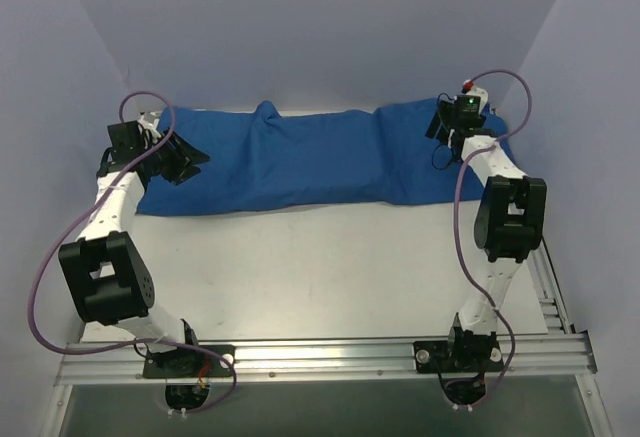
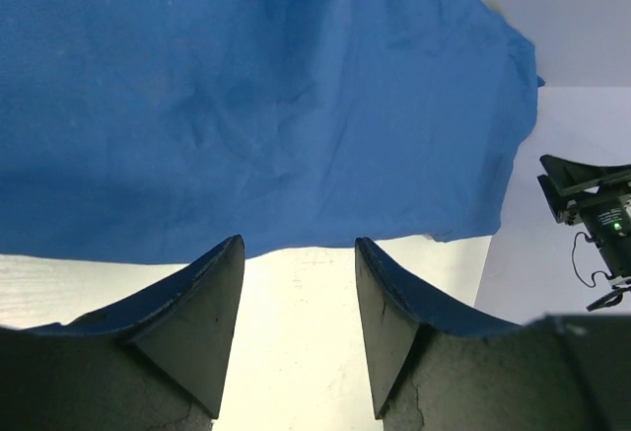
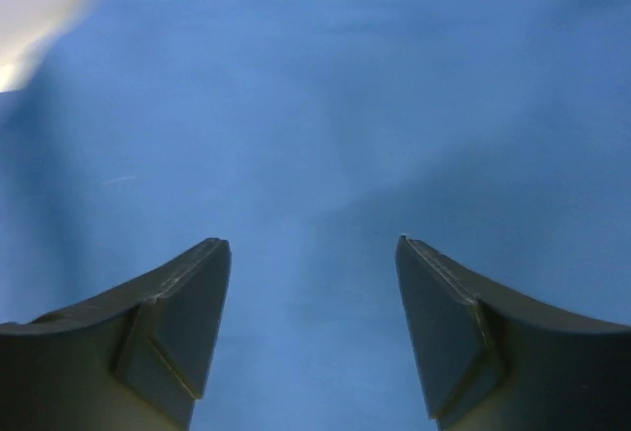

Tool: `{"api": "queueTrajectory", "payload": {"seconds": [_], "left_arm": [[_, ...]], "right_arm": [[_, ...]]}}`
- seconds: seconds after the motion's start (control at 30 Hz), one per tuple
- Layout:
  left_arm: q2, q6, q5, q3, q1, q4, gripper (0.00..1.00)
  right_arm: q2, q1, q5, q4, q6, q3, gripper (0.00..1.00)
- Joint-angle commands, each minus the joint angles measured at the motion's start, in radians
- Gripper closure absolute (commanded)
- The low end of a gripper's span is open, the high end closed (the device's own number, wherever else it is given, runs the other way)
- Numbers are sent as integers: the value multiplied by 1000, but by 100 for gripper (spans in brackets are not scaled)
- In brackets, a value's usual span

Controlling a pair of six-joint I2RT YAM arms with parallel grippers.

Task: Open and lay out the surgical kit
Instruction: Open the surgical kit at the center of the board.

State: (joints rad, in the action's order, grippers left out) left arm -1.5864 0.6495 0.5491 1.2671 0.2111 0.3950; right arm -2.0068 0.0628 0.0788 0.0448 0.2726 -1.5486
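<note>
1. The left end effector (image 2: 298, 242) sits at the left end of the blue cloth wrap (image 1: 300, 162), over the fabric and inside its near edge. Its jaws stand moderately wide with nothing between them. In the left wrist view only bare tabletop (image 1: 330, 267) shows in the gap, and the wrap's hem lies just beyond the fingertips.
2. The wrap lies as one crumpled band with its long axis running left to right. A raised fold sits left of its middle, along the far edge. No mesh tray or instruments are visible; whether they lie under the wrap cannot be told.
3. The right end effector (image 3: 313, 242) hovers over the right end of the wrap, inside its edge rather than beside it. Its jaws are spread wide and empty, and the right wrist view shows only blue fabric beneath and between the fingers.
4. Judged from this, the wrap is not yet fully spread, and each arm is nearest its own end of it. For the left arm the fabric lies below the gripper, so it needs to reach down. For the right arm the fabric lies directly below, so a straight descent would pinch it. Any spreading pull would probably run across the wrap's long axis, toward the near side.
</note>
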Motion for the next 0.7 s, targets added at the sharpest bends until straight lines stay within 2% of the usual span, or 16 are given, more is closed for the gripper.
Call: {"api": "queueTrajectory", "payload": {"seconds": [0.0,0.13,0.3,0.47,0.67], "left_arm": [[-55,-11,32,54,5,-57,43],[-84,-10,79,51,4,-119,37],[-139,-7,112,116,-9,-131,36],[-211,25,107,179,-24,-136,35],[-263,131,149,169,-42,-278,32]], "right_arm": [[-55,-37,-253,143,77,-11,28],[-144,-84,-391,211,135,-93,21],[-233,-101,-441,236,186,-182,18],[-263,-98,-399,242,292,-227,16],[-302,-106,-370,285,381,-274,14]]}}
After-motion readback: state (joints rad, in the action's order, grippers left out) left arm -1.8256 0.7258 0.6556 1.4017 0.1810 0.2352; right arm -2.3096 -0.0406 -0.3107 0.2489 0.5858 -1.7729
